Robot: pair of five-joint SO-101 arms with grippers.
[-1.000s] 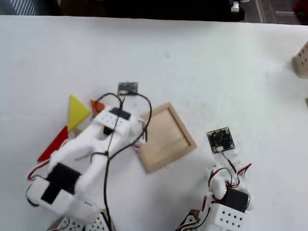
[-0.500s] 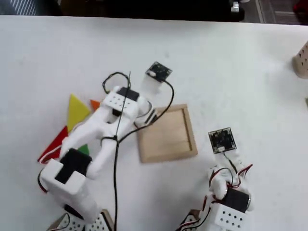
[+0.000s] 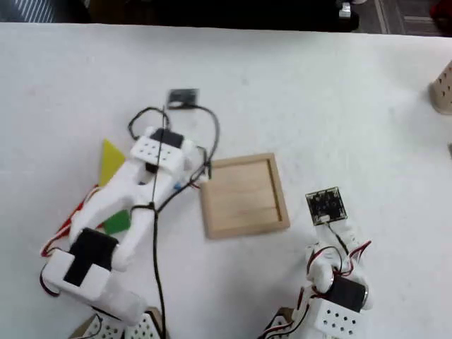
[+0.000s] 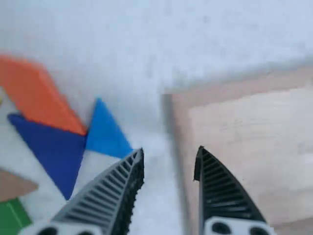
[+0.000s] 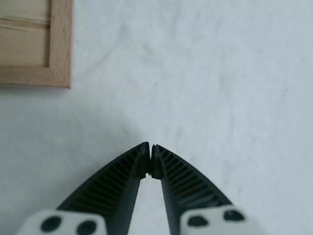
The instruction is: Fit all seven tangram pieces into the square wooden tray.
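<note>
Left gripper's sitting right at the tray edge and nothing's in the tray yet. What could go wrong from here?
1. The left gripper is open with one finger over the table and the other over the tray floor, the rim between them. Closing or sweeping sideways here would likely pinch or shove the tray instead of a piece.
2. The light blue triangle touches the dark blue triangle and the orange piece; grabbing one may drag the others.
</note>
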